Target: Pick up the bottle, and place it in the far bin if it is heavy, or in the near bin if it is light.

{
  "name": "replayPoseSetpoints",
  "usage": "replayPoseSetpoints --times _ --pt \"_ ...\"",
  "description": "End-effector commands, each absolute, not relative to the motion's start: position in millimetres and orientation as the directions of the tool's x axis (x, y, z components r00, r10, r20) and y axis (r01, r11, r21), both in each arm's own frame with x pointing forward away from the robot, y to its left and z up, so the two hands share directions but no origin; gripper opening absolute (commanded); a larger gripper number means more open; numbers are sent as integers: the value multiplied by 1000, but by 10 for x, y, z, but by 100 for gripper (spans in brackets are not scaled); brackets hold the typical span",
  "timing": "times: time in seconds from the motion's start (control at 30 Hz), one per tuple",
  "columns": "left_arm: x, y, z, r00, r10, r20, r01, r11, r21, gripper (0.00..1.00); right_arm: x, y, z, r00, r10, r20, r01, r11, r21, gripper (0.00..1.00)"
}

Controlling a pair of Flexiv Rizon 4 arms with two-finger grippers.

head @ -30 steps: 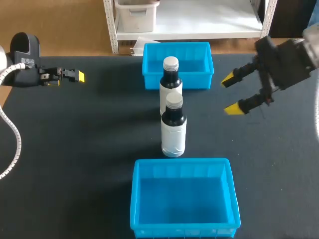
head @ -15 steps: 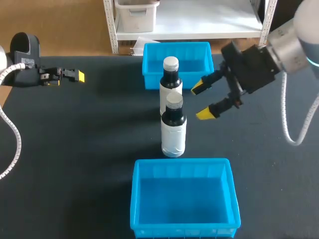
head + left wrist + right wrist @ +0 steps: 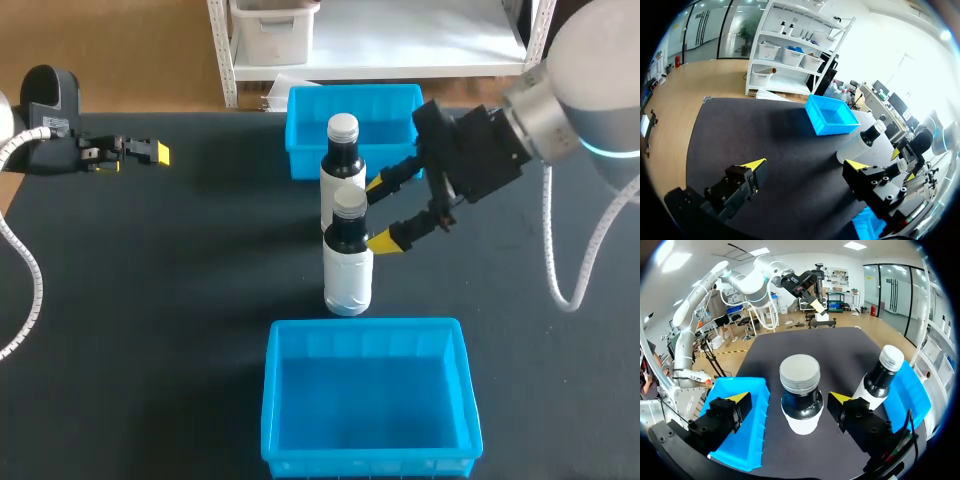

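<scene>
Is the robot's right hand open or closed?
Open. On the right hand, the yellow fingertips stand apart, either side of the near bottle, with gaps showing.

A table (image 3: 170, 300) covered in dark matting was set on a light wooden floor (image 3: 130, 60). Behind its far edge a white metal shelving unit (image 3: 420, 45) was placed — a pale storage box (image 3: 272, 28) was kept on it. Beyond, glazed walls (image 3: 715, 30) were seen, and the room was lit by ceiling panels (image 3: 760, 251).
</scene>
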State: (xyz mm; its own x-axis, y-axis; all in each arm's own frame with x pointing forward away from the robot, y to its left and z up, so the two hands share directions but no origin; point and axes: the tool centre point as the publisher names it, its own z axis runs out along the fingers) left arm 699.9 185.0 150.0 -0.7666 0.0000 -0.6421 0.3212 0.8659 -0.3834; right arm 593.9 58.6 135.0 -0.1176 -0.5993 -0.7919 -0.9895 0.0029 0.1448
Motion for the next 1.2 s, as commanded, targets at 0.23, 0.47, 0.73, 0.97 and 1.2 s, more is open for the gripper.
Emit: replayPoseSetpoints --times 0.23,0.47,0.73,0.97,1.2 --pt "6999 1850 1500 -767 0 -642 321 866 -383 100 5990 742 1213 -140 -593 -793 -986 13 164 100" --pt "6999 1850 1500 -767 0 -642 321 866 -383 100 6000 809 1177 -149 -591 -793 -985 22 168 100" --pt "6999 1850 1500 -767 0 -642 321 866 -383 100 6004 853 1177 -149 -583 -799 -987 33 159 100" --pt "6999 1850 1500 -767 0 -642 321 866 -383 100 6013 853 1189 -136 -574 -808 -989 28 147 100" --pt "6999 1850 1500 -767 0 -642 321 866 -383 100 6012 866 1181 -133 -563 -816 -989 18 148 90"
